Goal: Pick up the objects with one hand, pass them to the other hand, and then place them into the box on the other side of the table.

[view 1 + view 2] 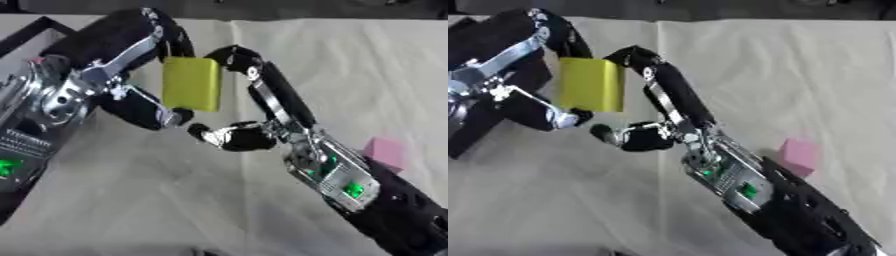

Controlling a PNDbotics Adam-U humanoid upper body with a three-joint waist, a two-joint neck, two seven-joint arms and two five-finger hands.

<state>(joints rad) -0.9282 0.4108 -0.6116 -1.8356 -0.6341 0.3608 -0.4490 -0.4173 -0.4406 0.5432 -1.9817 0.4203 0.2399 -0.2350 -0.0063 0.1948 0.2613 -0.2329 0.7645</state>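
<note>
Two hands meet over the middle of the cloth-covered table (pixel 815 75), and between them we see a yellow-green block (pixel 191 83) held up off the surface, standing on end. Our left hand (pixel 131 75) comes in from the left side; its long fingers (pixel 144 37) arch over the block's top edge and its thumb (pixel 166 116) curls in under the bottom corner, so this hand is clamped on the block from above and below. Our right hand (pixel 254 115) reaches in from the lower right. Its fingers (pixel 238 57) stretch up along the block's right side and touch the upper right corner, while its thumb (pixel 203 133) points left just below the block, close to the left thumb. We cannot tell whether that thumb touches the block; the right hand looks partly closed around the block's right edge, pinching it at the top.

A pink block (pixel 800 155) lies on the cloth well to the right, just beside the right forearm. At the upper left corner we see the dark edge of a box (pixel 35 30), mostly hidden behind the left arm.
</note>
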